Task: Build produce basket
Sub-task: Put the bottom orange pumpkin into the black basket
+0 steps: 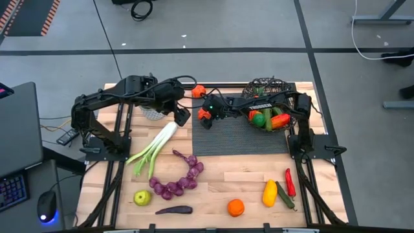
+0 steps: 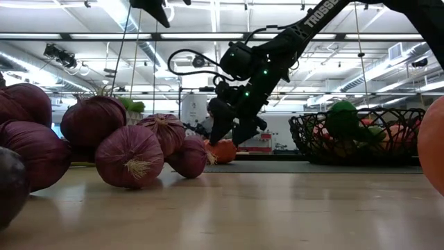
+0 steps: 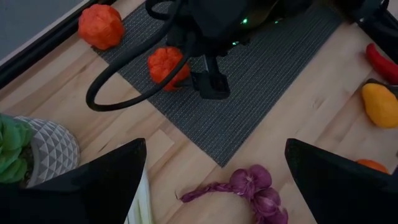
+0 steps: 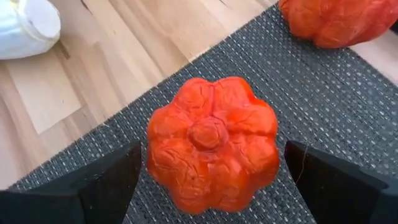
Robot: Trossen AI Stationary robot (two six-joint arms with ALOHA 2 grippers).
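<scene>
Wooden table (image 1: 220, 188) carries a dark woven mat (image 1: 239, 137) at its far centre. Both arms reach inward over the far half of the table.

Basket (image 1: 268, 97), dark open mesh with a handle, sits at the far right corner of the mat, by the right arm's base. It holds several pieces already: green, orange and red items show through the weave in the low view.

Produce outside the basket, on bare wood at the near side: leek (image 1: 152, 150) lying diagonally left of the mat; purple string of onion-like bulbs (image 1: 178, 181) curving from the mat's near-left corner; green apple (image 1: 142, 197); aubergine (image 1: 173, 210); orange (image 1: 235, 207); yellow pepper (image 1: 270, 192); dark green piece (image 1: 285, 195) touching it; red chilli (image 1: 290, 182). A second orange pumpkin-like piece (image 1: 198, 91) lies at the far edge beyond the mat.

Small patterned pot (image 3: 46, 149) with green plant stands at the far left, under the left arm.

Right gripper (image 1: 206, 116) is down at the mat's left edge, fingers spread wide on either side of a ribbed orange pumpkin (image 4: 211, 143) resting on the mat; no contact visible, nothing held.

Left gripper (image 1: 182, 116) hovers off to its left, high above the leek's white end, fingers spread wide, empty.
</scene>
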